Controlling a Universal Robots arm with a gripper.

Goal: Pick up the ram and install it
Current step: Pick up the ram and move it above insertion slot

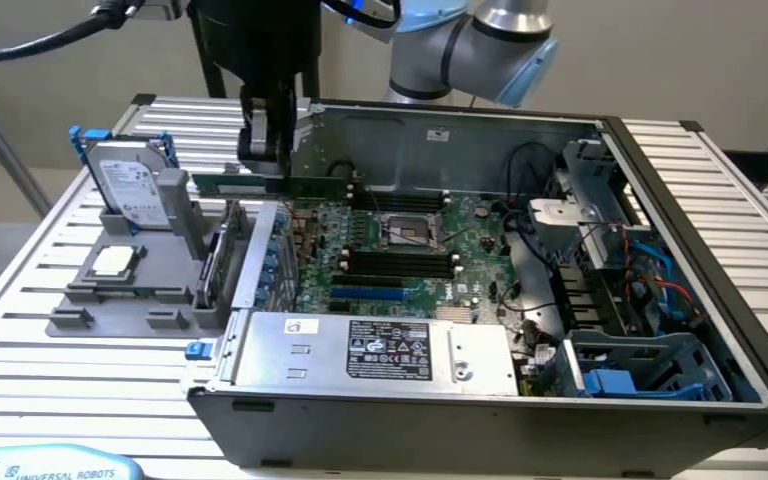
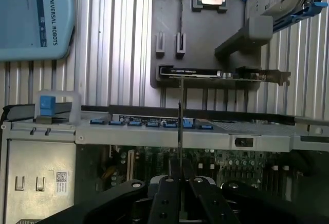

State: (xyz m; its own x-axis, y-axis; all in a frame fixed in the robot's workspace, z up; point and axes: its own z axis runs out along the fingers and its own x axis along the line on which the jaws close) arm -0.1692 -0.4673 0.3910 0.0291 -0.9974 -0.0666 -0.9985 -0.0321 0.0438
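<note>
Gripping the ram near its middle, the hand hangs above the side of the open computer case on the exterior view's left. The long green stick is level and clear of the motherboard below. From the wrist camera it shows edge-on, a thin line pinched between closed black fingers. Beside the case, a grey holder on the slatted table carries a hard drive and a square processor chip.

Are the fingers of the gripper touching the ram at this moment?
Touching. In the wrist view the ram stands edge-on, clamped between the two fingers.
</note>
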